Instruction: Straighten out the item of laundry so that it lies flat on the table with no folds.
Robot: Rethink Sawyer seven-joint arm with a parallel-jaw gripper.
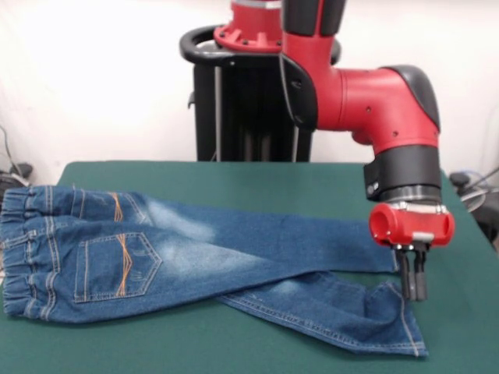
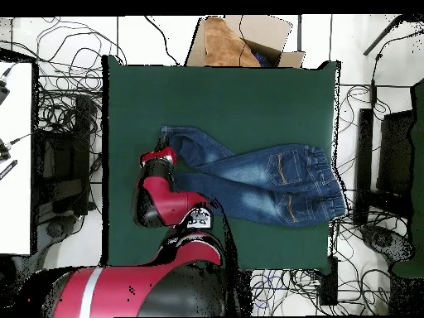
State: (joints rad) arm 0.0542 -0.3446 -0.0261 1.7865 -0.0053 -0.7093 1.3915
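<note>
Two legs of the jeans [image 1: 195, 257] cross around mid-leg on the green table [image 1: 234, 343], so the gripper [image 1: 414, 292], fingers pressed together, hangs over the hem, apparently to uncross them.

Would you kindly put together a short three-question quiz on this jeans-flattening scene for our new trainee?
1. True or false: the jeans lie with their back pockets facing up.
2. Multiple choice: the gripper is positioned over
A. the waistband
B. the leg-hem end of the jeans
C. bare table far from the jeans
3. Fill in: in the front view the two legs do not lie apart; around mid-leg one leg ____ the other.

Key
1. True: the orange-stitched pockets show.
2. B: it is down at the leg ends, opposite the gathered waistband.
3. Crosses (overlaps), so the jeans are not yet flat.
</note>
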